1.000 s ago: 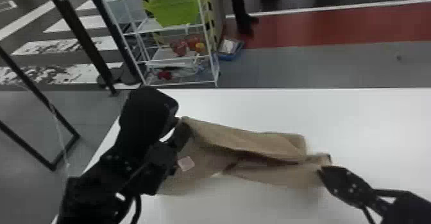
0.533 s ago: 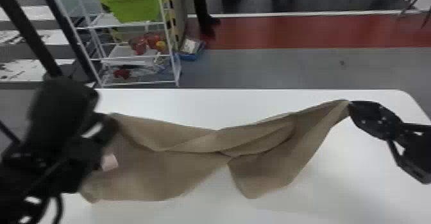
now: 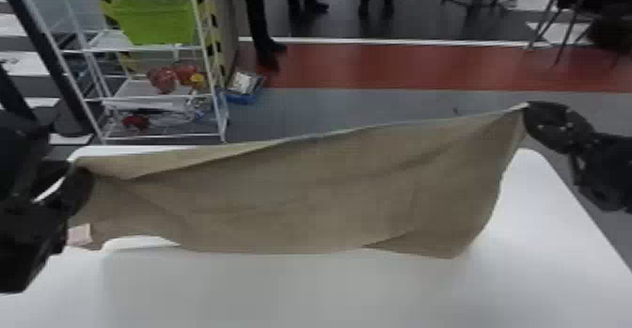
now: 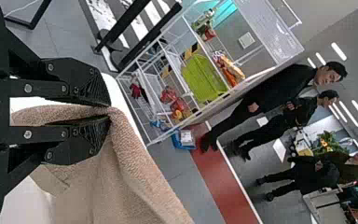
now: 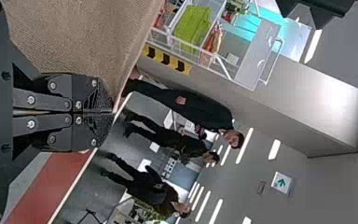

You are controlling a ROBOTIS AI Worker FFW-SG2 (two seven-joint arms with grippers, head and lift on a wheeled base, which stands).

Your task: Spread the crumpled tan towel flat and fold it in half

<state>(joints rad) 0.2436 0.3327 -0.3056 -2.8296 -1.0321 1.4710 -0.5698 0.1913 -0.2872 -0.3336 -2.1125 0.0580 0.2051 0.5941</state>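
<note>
The tan towel (image 3: 301, 195) hangs stretched between both grippers above the table, its upper edge rising toward the right and a pale tag at its lower left. At the left, my left gripper (image 3: 77, 172) holds one corner; in the left wrist view that gripper (image 4: 108, 111) is shut on the bunched towel (image 4: 126, 163). Higher up at the right, my right gripper (image 3: 526, 108) pinches the other upper corner. In the right wrist view, the right gripper (image 5: 112, 112) has its fingers together at the edge of the towel (image 5: 79, 37).
The white table (image 3: 329, 289) lies beneath the towel, its right edge slanting toward the front. Beyond its back left stands a white wire shelf (image 3: 155, 136) with a green bin (image 3: 155, 19). A blue tray (image 3: 244, 94) is on the floor beside it.
Both grippers have moved apart and up, the right one strongly rightward. The towel went from bunched on the table to stretched and raised. The head view has shifted too.
</note>
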